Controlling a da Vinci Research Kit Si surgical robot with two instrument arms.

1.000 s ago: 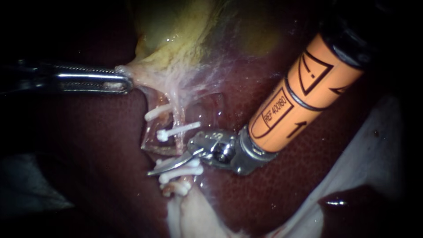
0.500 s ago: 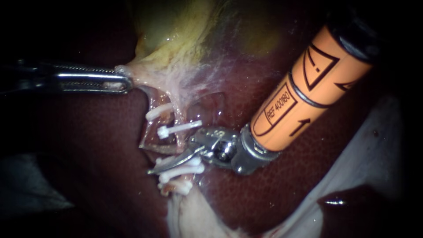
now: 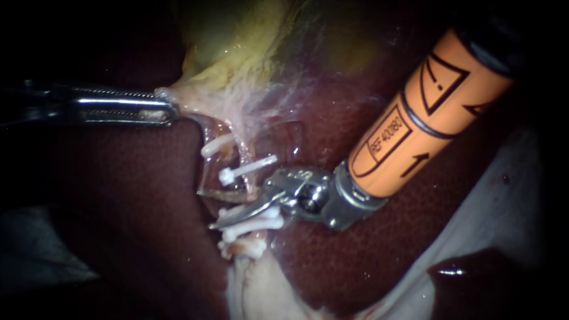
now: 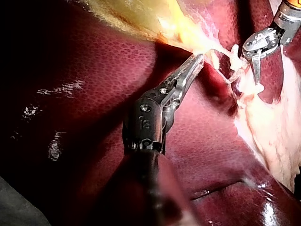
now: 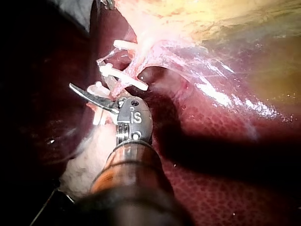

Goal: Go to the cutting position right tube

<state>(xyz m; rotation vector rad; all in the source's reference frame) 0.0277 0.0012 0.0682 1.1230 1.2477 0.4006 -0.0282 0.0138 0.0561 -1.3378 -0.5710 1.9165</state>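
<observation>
The left instrument (image 3: 169,111), a slim silver shaft coming in from the left, has its pincer pressed together on the pale, stringy tissue at the narrow end of the yellow-green gallbladder (image 3: 237,53). The left wrist view shows the same: the ridged pincer of the left instrument (image 4: 197,60) pinches that pale tissue where it leaves the yellow wall.

Below the held tissue, the thin pinkish right tube (image 3: 243,155) runs down over the dark red liver (image 3: 148,237). White plastic clips cross it. One short clip (image 3: 216,145) sits high up, a longer middle clip (image 3: 246,169) lies below it, and two lower clips (image 3: 255,224) lie close together further down.

The right instrument (image 3: 228,219), with an orange-sleeved shaft and a silver wrist, comes in from the upper right. Two thin blades show, one in front of the right tube and one behind it. The front one lies across the line of the right tube, between the middle clip and the lower clips, just beside the upper of those two. The pincer is spread.

In the right wrist view the right instrument (image 5: 80,89) reaches past the tube, under the long white clip (image 5: 123,77).
</observation>
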